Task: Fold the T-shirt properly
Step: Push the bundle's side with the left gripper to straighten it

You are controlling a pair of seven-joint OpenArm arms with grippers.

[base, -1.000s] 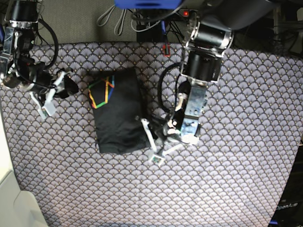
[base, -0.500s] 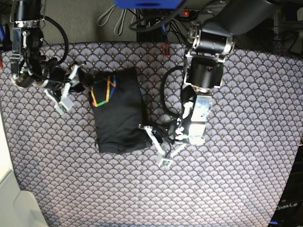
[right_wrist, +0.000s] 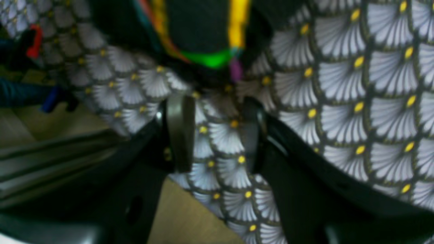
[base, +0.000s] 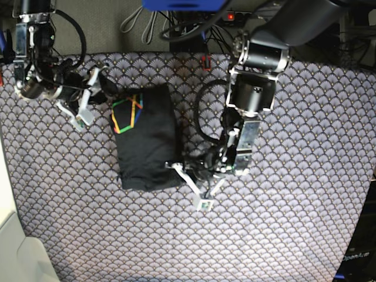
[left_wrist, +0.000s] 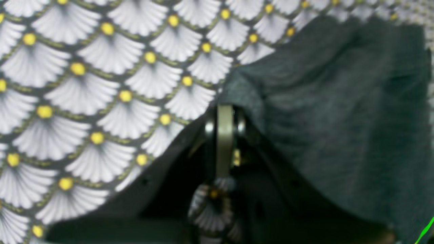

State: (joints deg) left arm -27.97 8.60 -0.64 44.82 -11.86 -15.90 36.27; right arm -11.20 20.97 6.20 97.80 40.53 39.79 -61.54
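Two arms work over a table (base: 294, 194) covered in a scallop-patterned cloth, and between them lies the T-shirt (base: 145, 136), folded into a compact dark charcoal block a little left of centre in the base view. Its multicoloured outline print (base: 127, 115) faces up at the upper left corner of the block. The left end effector (base: 187, 174) sits low at the T-shirt's lower right corner, its pale fingers (base: 202, 197) meeting at the tips; in the left wrist view its jaws are pressed fully together at the edge of the grey fabric (left_wrist: 339, 118), which bulges just above and beside the tips, though whether any fabric is pinched between them cannot be told. The right end effector (base: 97, 91) hovers just beside the T-shirt's upper left corner, close to the print. In the right wrist view its two dark pads (right_wrist: 179, 132) stand partly apart with only patterned cloth showing between them, holding nothing, and the blurred print colours (right_wrist: 210, 57) lie just ahead of the tips.
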